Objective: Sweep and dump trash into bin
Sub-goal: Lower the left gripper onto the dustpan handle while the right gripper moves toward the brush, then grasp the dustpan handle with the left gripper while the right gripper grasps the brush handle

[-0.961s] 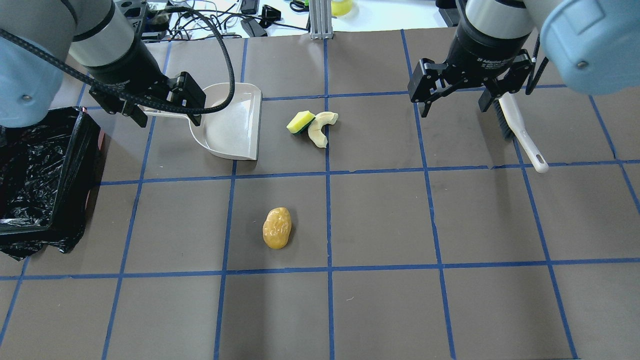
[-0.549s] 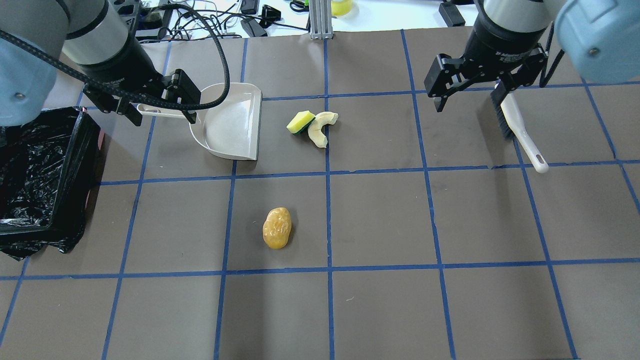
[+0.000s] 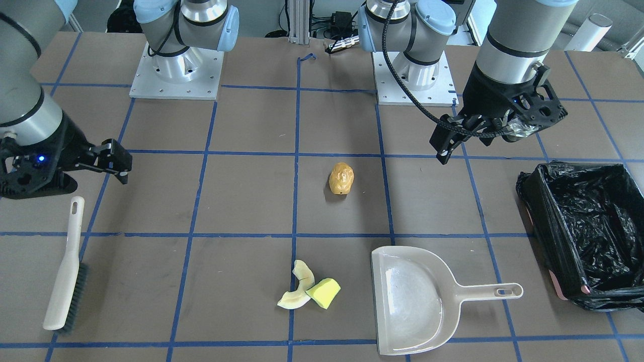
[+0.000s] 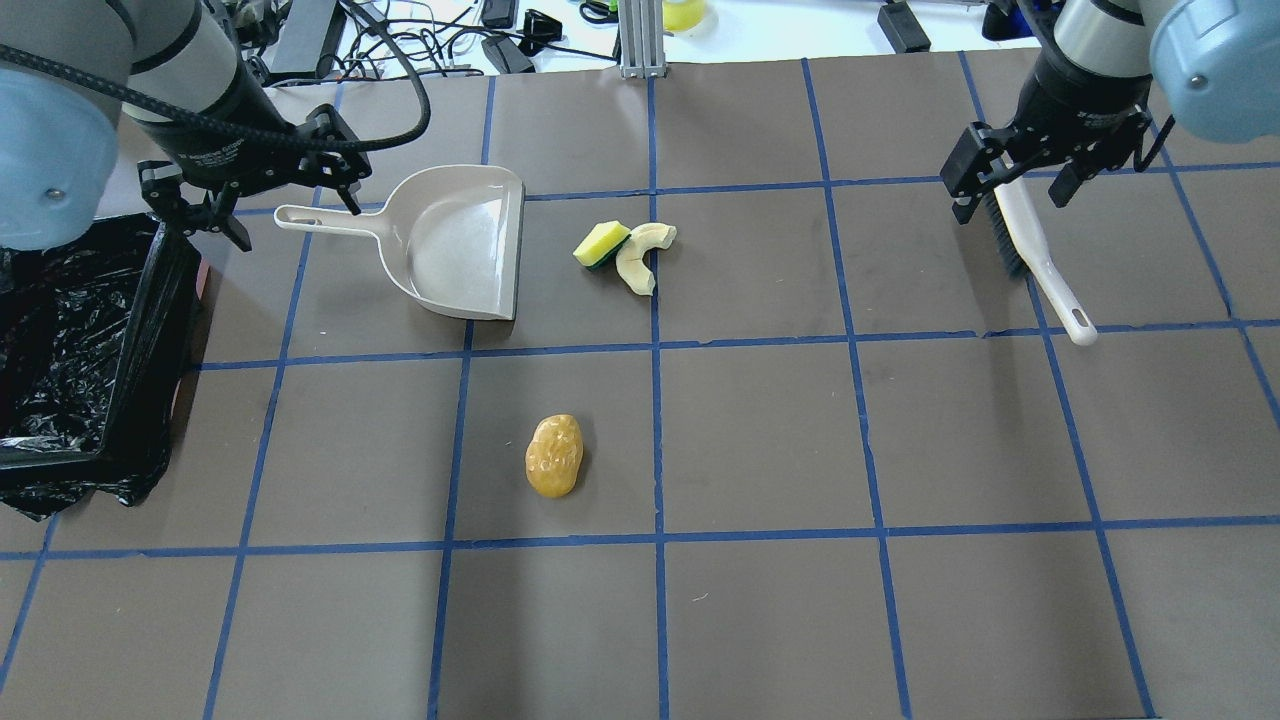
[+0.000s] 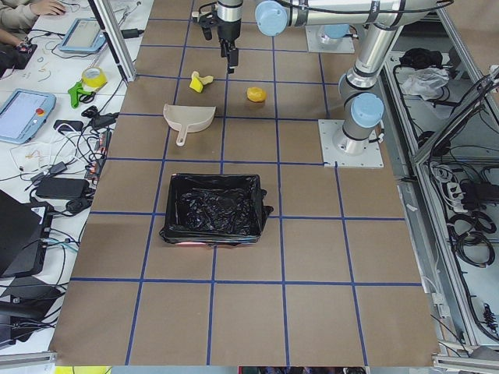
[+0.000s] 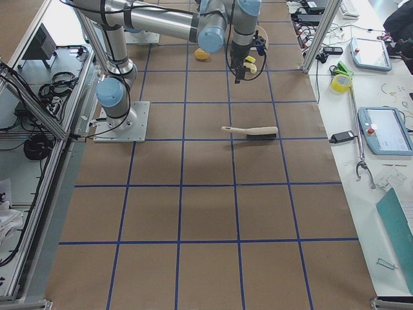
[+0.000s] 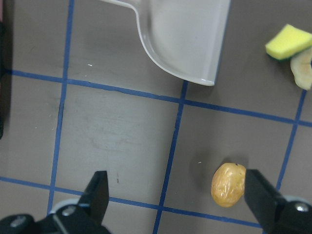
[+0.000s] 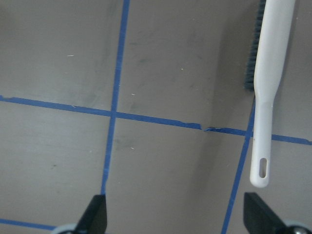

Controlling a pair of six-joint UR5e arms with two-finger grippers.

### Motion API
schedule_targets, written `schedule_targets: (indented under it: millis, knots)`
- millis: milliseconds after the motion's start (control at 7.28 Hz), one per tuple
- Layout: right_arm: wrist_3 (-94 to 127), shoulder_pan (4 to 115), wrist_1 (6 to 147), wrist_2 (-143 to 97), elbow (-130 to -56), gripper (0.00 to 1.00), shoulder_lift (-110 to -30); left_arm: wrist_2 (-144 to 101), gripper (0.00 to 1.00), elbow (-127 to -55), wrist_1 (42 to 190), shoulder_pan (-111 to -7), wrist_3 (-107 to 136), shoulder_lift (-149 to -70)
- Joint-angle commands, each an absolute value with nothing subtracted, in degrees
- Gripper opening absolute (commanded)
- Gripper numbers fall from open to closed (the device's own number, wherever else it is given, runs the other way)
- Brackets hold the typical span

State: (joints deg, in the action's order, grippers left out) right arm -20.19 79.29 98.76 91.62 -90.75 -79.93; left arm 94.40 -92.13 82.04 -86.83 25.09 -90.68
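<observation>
The trash lies loose on the table. A golden-brown potato-like lump (image 4: 553, 456) (image 3: 341, 178) sits near the middle. A yellow-and-green sponge (image 4: 600, 243) (image 3: 324, 292) touches a pale curved rind slice (image 4: 640, 258) (image 3: 299, 289) just right of the beige dustpan (image 4: 460, 240). The black-lined bin (image 4: 150, 340) (image 3: 541, 221) stands at the left edge. My left gripper (image 4: 297, 222) (image 7: 178, 195) is open and empty, raised near the dustpan handle. My right gripper (image 4: 1010, 205) (image 8: 176, 214) is open and empty, raised near the handle end of the beige brush (image 4: 1030, 260).
The dustpan (image 3: 412, 301) lies flat with its mouth toward the sponge and its handle toward the bin. The brush (image 3: 65, 271) lies flat at the robot's right. Cables and gear sit beyond the far table edge (image 4: 500, 40).
My left gripper has moved left and back, uncovering the dustpan handle. My right gripper has moved right, toward the brush handle. Dustpan, brush and trash have not moved.
</observation>
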Motion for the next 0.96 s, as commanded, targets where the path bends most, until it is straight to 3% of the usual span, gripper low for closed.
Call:
schedule_targets:
  millis: [0,275,549,824]
  knots:
    - [-26.87,74.12,108.33,94.66,-93.24,0.97,-73.85,95.27,1.0,-92.55,81.65,-86.66,49.17,-91.66]
    - [-27.25,70.5,110.21,94.66,-93.87,0.95,-69.98,95.19,1.0,-92.37,81.22,-86.31,61.21,-93.94]
    - [-27.77,69.17,110.91,94.83,-96.49,0.91,-69.35,95.36,1.0,-91.76,69.66,-86.05,66.44,-98.33]
    - [-27.77,69.17,116.33,95.27,-101.75,0.89,-68.91,95.27,0.98,-91.15,66.64,-84.47,71.34,-102.81]
